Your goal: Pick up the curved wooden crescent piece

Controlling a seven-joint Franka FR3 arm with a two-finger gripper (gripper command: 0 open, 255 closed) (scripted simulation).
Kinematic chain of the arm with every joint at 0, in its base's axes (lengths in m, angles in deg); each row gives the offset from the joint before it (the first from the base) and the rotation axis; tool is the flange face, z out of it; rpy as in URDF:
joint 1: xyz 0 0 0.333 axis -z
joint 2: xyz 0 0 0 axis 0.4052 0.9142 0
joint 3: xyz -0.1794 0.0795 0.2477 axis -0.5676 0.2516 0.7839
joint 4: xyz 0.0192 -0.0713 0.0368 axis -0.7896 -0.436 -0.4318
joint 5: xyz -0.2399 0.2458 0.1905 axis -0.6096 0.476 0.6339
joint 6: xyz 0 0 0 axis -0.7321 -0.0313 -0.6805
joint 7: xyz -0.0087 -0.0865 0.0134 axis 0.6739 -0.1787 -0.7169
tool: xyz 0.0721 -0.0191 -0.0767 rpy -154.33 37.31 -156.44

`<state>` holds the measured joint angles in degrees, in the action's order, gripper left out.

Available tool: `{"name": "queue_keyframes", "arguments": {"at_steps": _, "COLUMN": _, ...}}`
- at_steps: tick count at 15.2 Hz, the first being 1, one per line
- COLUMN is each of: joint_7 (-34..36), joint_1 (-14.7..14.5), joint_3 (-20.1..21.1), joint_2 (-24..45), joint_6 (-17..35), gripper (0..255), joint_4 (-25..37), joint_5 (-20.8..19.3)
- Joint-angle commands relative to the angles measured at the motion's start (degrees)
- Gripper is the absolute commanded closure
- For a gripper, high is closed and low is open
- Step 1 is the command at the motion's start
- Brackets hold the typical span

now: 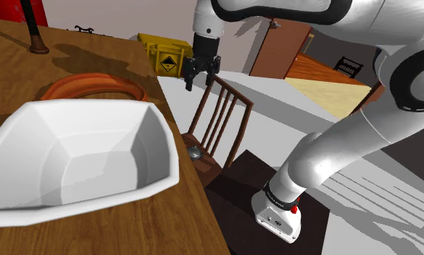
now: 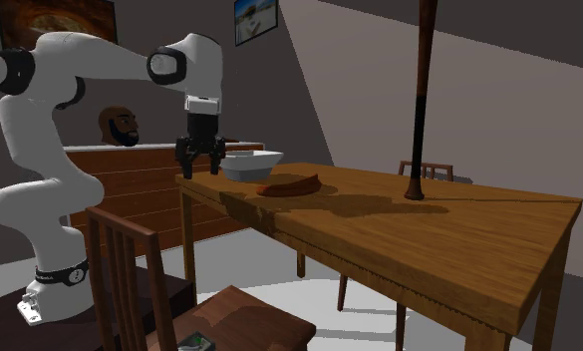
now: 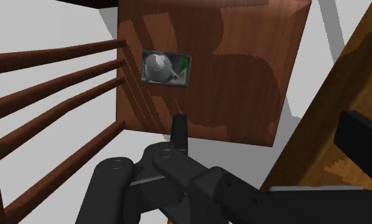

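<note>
The curved wooden crescent piece [image 1: 94, 86] is reddish-brown and lies flat on the wooden table [image 1: 14, 239], just behind a white bowl [image 1: 80, 156]. In the second exterior view the crescent [image 2: 290, 184] rests beside the bowl [image 2: 251, 165], toward that view's right. My black gripper [image 1: 200, 78] hangs past the table's edge, above a wooden chair [image 1: 219, 119], well away from the crescent. The gripper [image 2: 199, 167] points down at about tabletop height. In the wrist view the gripper [image 3: 270, 133] is open, with nothing between its fingers [image 3: 180, 130].
A small grey device [image 3: 166, 68] lies on the chair seat [image 3: 241, 76] below the hand. A dark upright post [image 2: 419, 100] stands on the table's far part. A yellow crate [image 1: 164, 55] sits on the floor behind. A second chair [image 2: 434, 172] stands beyond the table.
</note>
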<state>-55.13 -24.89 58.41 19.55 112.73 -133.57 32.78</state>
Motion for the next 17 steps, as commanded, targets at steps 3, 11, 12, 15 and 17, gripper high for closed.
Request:
{"name": "queue_keyframes", "arguments": {"at_steps": 3, "joint_7": 4.71, "joint_1": -0.75, "joint_3": 3.01, "joint_2": 8.77, "joint_6": -1.04, "gripper": 0, "joint_4": 8.76, "joint_5": -1.13}}
{"name": "queue_keyframes", "arguments": {"at_steps": 11, "joint_7": 14.47, "joint_1": -4.79, "joint_3": 7.46, "joint_2": 29.33, "joint_6": -5.97, "gripper": 0, "joint_4": 31.32, "joint_5": -6.64}}
{"name": "queue_keyframes", "arguments": {"at_steps": 12, "joint_7": 15.58, "joint_1": -5.69, "joint_3": 7.75, "joint_2": 32.22, "joint_6": -7.06, "gripper": 0, "joint_4": 34.88, "joint_5": -7.55}}
{"name": "queue_keyframes", "arguments": {"at_steps": 15, "joint_7": 17.22, "joint_1": -7.39, "joint_3": 7.96, "joint_2": 37.00, "joint_6": -8.32, "gripper": 0, "joint_4": 40.25, "joint_5": -9.02}}
{"name": "queue_keyframes", "arguments": {"at_steps": 17, "joint_7": 17.14, "joint_1": -7.23, "joint_3": 7.91, "joint_2": 36.72, "joint_6": -6.65, "gripper": 0, "joint_4": 38.31, "joint_5": -8.93}}
